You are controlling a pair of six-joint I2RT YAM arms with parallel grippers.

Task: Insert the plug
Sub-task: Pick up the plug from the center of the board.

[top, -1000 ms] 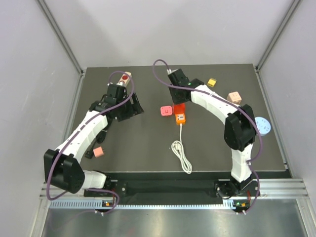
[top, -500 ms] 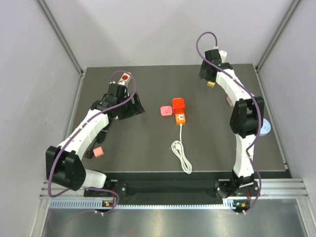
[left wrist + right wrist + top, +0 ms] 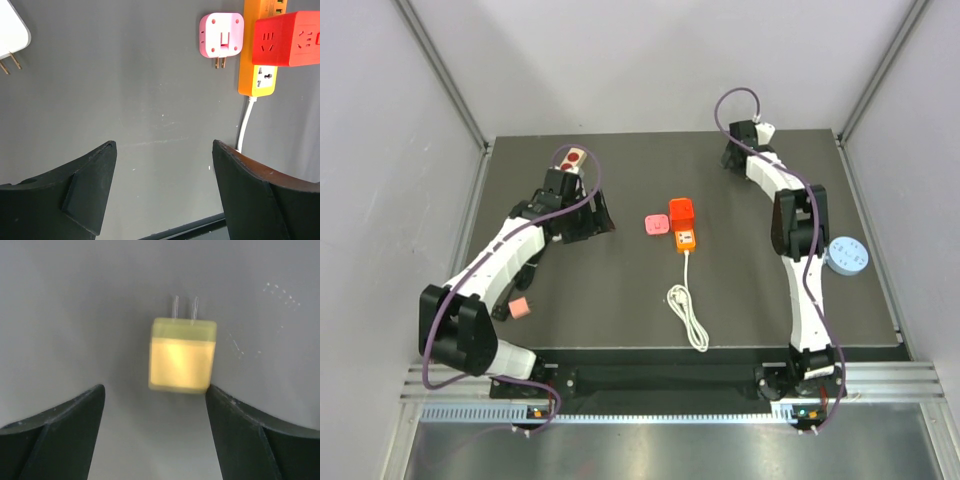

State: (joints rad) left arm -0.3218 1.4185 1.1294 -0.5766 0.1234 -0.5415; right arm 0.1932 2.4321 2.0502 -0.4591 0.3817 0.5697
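The left fingers (image 3: 90, 172) and right fingers (image 3: 70, 412) gape wide, empty. The plug (image 3: 287, 32) may sit only half-seated on the orange strip (image 3: 257, 80). Hovering over a yellow adapter (image 3: 182, 357), the right could grab that instead.

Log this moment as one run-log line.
red plug: sitting on orange power strip | left pincer: open, over table | right pincer: open, above yellow plug

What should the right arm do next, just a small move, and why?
Probably close the open right end effector around the small yellow cube plug, since it lies between its jaws; the bright red cube plug already sits on the orange power strip.
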